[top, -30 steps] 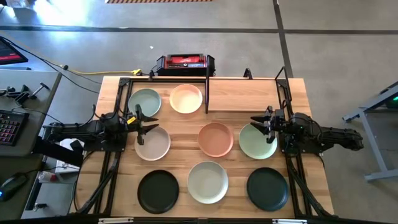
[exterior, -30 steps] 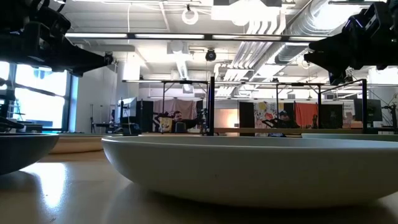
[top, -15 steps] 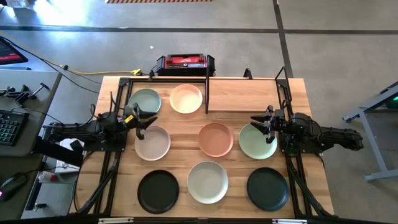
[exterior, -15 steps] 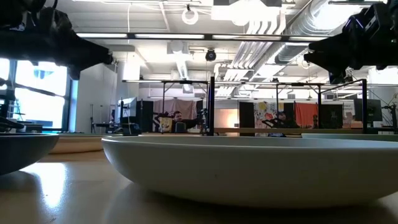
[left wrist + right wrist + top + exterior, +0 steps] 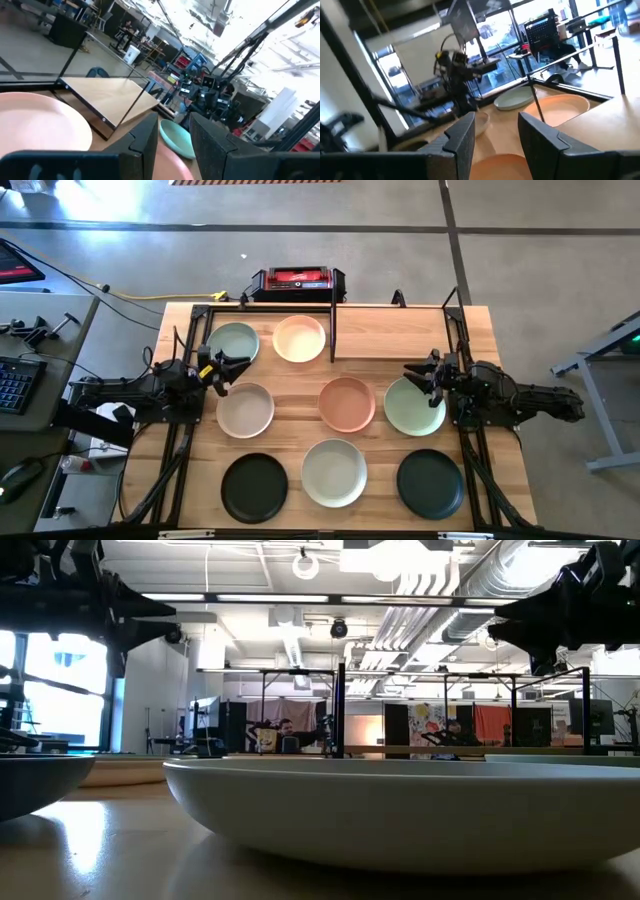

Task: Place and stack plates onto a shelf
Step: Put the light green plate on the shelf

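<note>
Eight plates lie flat on the table in the high view: pale green (image 5: 233, 340) and cream (image 5: 299, 338) under the shelf frame's (image 5: 333, 320) left bay, beige (image 5: 245, 409), terracotta (image 5: 347, 402), pale green (image 5: 415, 406), black (image 5: 254, 486), off-white (image 5: 334, 472) and black (image 5: 430, 483). My left gripper (image 5: 228, 368) hovers open above the gap between the far pale green and beige plates; its fingers (image 5: 145, 145) hold nothing. My right gripper (image 5: 415, 373) hovers open over the far rim of the right pale green plate, also holding nothing (image 5: 500, 135).
The shelf's wooden board (image 5: 400, 332) spans the far right of the table, beside the black upright divider. A red-and-black box (image 5: 297, 280) sits beyond the far edge. The low view is filled by the off-white plate (image 5: 400, 810), with people far off in the room.
My left gripper has drawn back from above the beige plate toward the table's far-left side and risen, turning about its wrist as it went. The beige plate stays flat where it was. The right arm has kept still.
</note>
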`<state>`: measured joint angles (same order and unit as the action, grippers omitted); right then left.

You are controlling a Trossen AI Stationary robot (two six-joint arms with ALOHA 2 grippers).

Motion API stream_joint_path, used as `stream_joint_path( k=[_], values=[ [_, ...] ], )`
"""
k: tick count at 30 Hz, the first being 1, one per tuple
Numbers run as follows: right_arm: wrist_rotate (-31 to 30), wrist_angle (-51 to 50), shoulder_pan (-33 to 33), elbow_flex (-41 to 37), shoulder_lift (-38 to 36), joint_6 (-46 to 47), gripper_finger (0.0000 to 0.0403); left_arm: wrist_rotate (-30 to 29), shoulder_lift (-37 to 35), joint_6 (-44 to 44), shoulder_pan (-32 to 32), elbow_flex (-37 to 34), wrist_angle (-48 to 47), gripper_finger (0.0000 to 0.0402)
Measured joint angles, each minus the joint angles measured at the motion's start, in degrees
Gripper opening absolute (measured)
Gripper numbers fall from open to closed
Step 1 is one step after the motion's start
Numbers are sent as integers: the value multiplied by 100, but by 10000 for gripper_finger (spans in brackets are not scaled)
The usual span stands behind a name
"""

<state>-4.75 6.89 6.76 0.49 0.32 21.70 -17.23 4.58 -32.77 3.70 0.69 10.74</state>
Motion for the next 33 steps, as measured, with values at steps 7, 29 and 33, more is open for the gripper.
stream_joint_path(
  k=[7,29,33],
  values=[
    [-171,311,-2,0,0,375,142,-377,2,-197,4,2,122,102],
    [-337,-2544,-2,3579,1593,-290,142,-1194,388,934,15,1668,733,101],
    [-360,-3630,-2,4367,2361,490,142,-1196,715,839,15,2205,-224,101]
  ],
)
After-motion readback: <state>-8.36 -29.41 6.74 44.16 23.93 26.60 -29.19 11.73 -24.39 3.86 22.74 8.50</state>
